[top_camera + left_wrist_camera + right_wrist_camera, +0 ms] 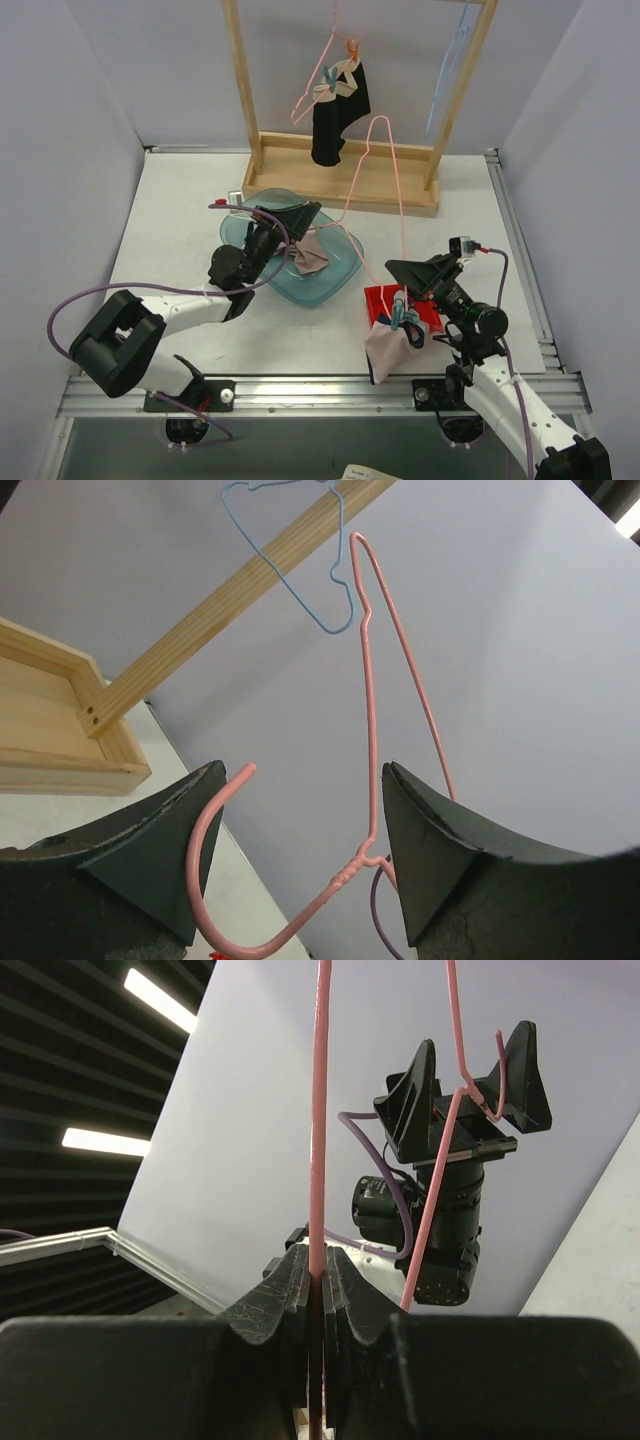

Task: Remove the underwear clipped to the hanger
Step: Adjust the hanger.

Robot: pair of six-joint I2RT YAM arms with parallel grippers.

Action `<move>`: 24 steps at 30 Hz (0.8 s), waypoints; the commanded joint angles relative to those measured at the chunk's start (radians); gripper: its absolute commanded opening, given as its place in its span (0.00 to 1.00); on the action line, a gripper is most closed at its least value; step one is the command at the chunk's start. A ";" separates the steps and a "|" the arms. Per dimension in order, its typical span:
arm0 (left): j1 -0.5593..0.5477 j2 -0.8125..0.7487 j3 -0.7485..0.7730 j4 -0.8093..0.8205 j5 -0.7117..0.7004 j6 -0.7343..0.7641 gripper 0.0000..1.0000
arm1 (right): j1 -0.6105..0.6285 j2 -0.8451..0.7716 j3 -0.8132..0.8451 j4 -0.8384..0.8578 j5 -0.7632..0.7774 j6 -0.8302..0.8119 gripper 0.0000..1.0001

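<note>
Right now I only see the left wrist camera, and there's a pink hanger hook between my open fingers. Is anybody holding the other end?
Observer: Yes. The right gripper is shut on the hanger wire, lower down.
Operator: Is there underwear on it?
Observer: A pale pink pair hangs at its low end, by a blue clip, next to the right gripper.
Operator: Where are the others?
Observer: One pink pair lies in the dish under your arm, and a black pair hangs up on the rack.
</note>
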 commanded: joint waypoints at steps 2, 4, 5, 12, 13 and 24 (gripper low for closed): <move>0.027 -0.020 0.021 0.283 0.002 -0.001 0.73 | 0.008 0.004 0.013 0.324 0.013 -0.018 0.00; 0.036 -0.028 0.009 0.280 0.002 -0.001 0.73 | 0.008 0.007 0.019 0.322 0.015 -0.026 0.00; 0.047 -0.037 0.003 0.279 0.002 -0.001 0.73 | 0.008 0.010 0.022 0.322 0.015 -0.028 0.00; 0.070 -0.071 -0.022 0.236 0.002 -0.001 0.73 | 0.008 0.051 0.051 0.336 0.010 -0.046 0.00; 0.069 -0.071 -0.019 0.228 0.002 -0.001 0.73 | 0.008 0.057 0.053 0.351 0.010 -0.044 0.00; 0.067 -0.061 0.040 0.082 0.002 -0.001 0.73 | 0.008 0.085 0.057 0.370 0.006 -0.047 0.00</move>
